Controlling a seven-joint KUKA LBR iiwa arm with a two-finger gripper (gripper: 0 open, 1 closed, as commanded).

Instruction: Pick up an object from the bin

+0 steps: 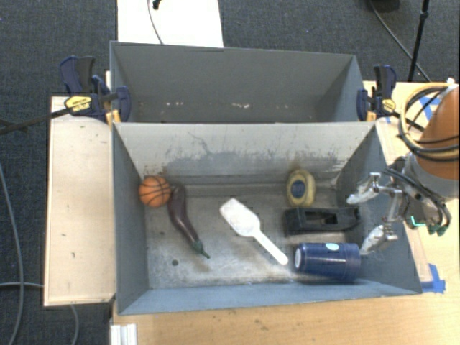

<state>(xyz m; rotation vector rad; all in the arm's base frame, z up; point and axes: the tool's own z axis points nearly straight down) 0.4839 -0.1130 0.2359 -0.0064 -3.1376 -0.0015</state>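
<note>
Light wooden boards lie to the left and right of the grey metal bin (237,85), whose sloped walls run down to a flat, scuffed floor. The arm (438,142) comes in over the right wall. Its tool (365,221) hangs low at the right end of the bin with its fingers spread wide and nothing between them.

Nearest to it is a dark blue can (327,259), lying on its side along the front wall with its right end just below the nearer finger. A black stapler-like block (320,219) lies just behind the can, its right end close to the gap between the fingers. Which of the two the tool is meant for cannot be told.

Either grasp would call for care. The can is round and may roll, so the fingers should close across its body, not along it. The two things lie close together, so one finger has to drop into the narrow space between them.

Well apart to the left lie a white plastic scoop (248,228) and a purple toy aubergine (183,218). A yellowish tape roll (300,187) stands by the back wall, and a small orange basketball (154,190) sits at the far left.
</note>
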